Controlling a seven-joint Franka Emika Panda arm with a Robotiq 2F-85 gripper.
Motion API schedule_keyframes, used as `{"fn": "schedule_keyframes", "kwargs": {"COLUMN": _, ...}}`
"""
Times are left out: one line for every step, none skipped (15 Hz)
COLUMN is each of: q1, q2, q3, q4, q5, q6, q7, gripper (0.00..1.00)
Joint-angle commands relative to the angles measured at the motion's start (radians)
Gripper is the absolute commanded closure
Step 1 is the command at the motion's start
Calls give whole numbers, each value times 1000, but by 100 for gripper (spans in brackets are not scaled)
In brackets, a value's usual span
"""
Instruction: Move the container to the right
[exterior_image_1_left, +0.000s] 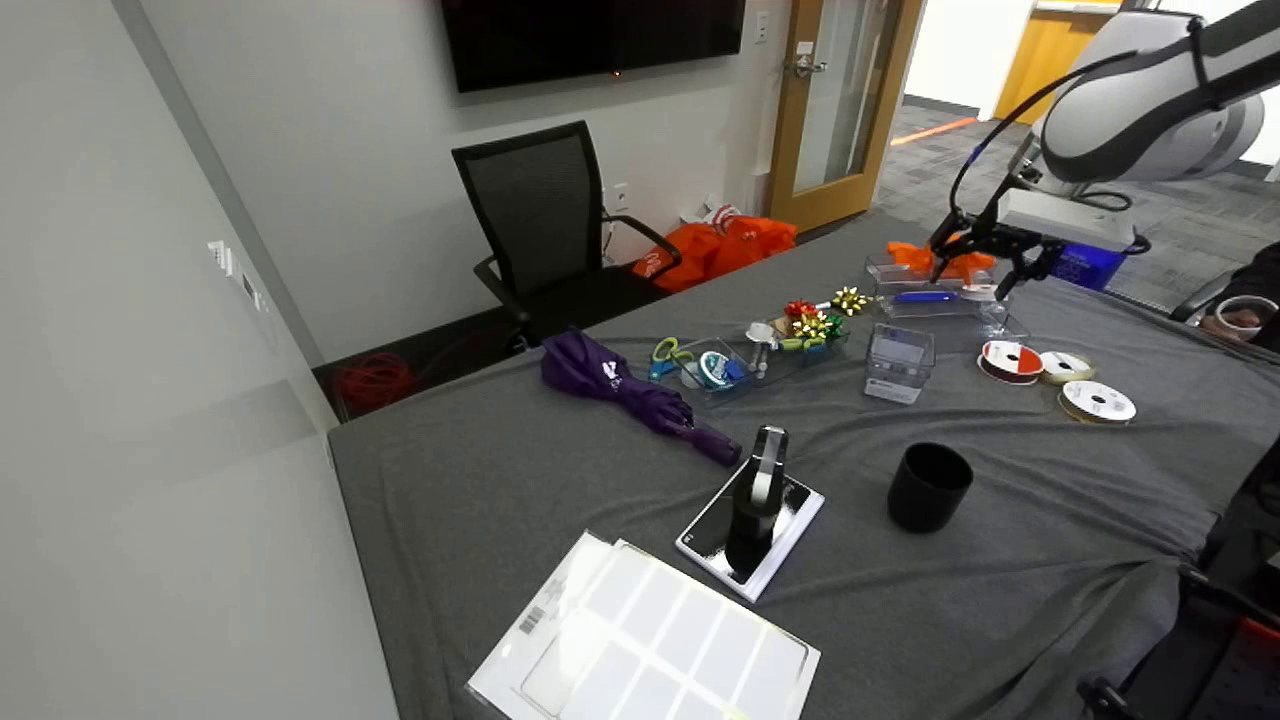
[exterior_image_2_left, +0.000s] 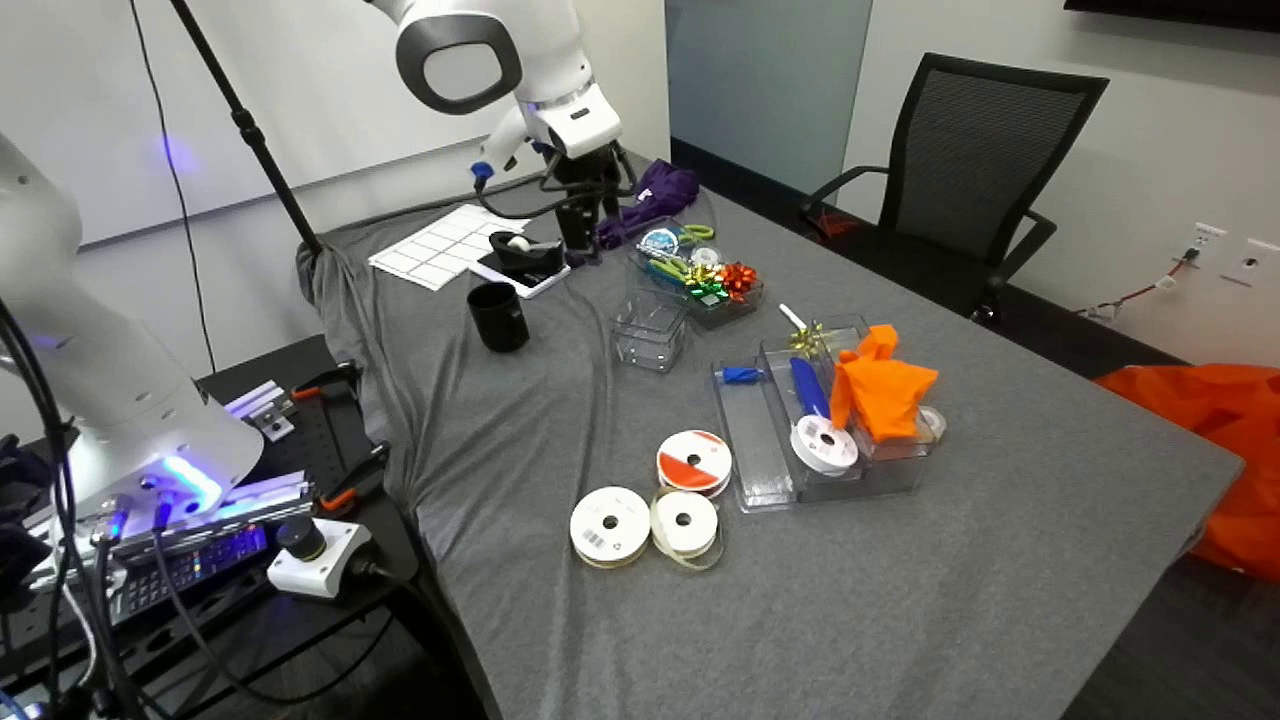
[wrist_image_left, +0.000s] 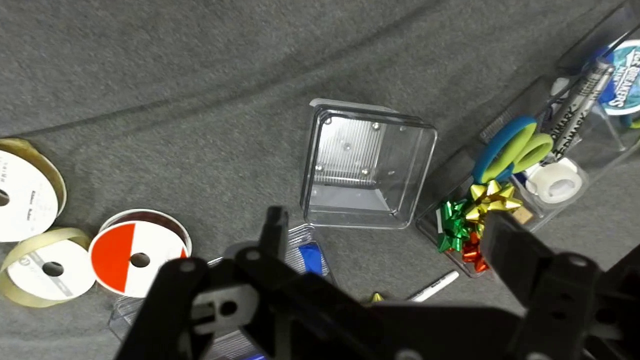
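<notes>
- Nearest the wrist camera is the gripper (wrist_image_left: 386, 220), its jaws spread wide with nothing held between the fingers (wrist_image_left: 274, 232).
- The container (wrist_image_left: 369, 167) — a clear, squarish, open-topped box — stands upright on the grey cloth (wrist_image_left: 200, 140), between the red-and-white ribbon spool (wrist_image_left: 145, 240) and the tray of bows (wrist_image_left: 457, 170). In both exterior views it is apart from the black cup (exterior_image_2_left: 497, 318).
- I expect it to be light: it looks like thin plastic, and only a ribbed base shows inside. A nudge would likely slide it.
- The walls should be stiff but slick, perhaps brittle — a gentle, even squeeze beats a hard one.
- The rim looks doubled in the wrist view; whether two boxes are nested I cannot tell. If so, gripping only the rim could lift one alone, so a lower hold seems safer.
- Best place to take it: two opposite side walls, mid-width, jaws square to them. The side facing the tray of bows leaves little room for a finger.
</notes>
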Motion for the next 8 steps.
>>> {"fn": "schedule_keyframes", "kwargs": {"q1": -2, "q2": 110, "q3": -5, "q4": 81, "q5": -18, "q6": 34, "q7": 45, "gripper": 0}}
{"fn": "schedule_keyframes", "kwargs": {"q1": -2, "q2": 54, "q3": -1, "q4": 33, "q5": -5, "q6": 18, "q7": 19, "gripper": 0}}
{"fn": "schedule_keyframes", "kwargs": {"q1": 0, "q2": 77, "q3": -3, "q4": 48, "q5": -6, "q6": 24, "q7": 26, "gripper": 0}}
{"fn": "schedule_keyframes", "kwargs": {"q1": 1, "q2": 93, "q3": -5, "q4": 60, "q5": -6, "q6": 26, "q7": 29, "gripper": 0}}
{"fn": "schedule_keyframes", "kwargs": {"q1": 1, "q2": 102, "q3": -6, "q4": 67, "q5": -6, "q6": 27, "q7": 30, "gripper": 0}}
{"fn": "schedule_keyframes", "kwargs": {"q1": 1, "q2": 104, "q3": -6, "q4": 70, "q5": -6, "q6": 27, "q7": 30, "gripper": 0}}
{"fn": "schedule_keyframes", "kwargs": {"q1": 1, "q2": 103, "q3": -6, "q4": 72, "q5": -6, "q6": 27, "q7": 30, "gripper": 0}}
{"fn": "schedule_keyframes", "kwargs": {"q1": 1, "q2": 103, "q3": -6, "q4": 73, "q5": -6, "q6": 27, "q7": 30, "gripper": 0}}
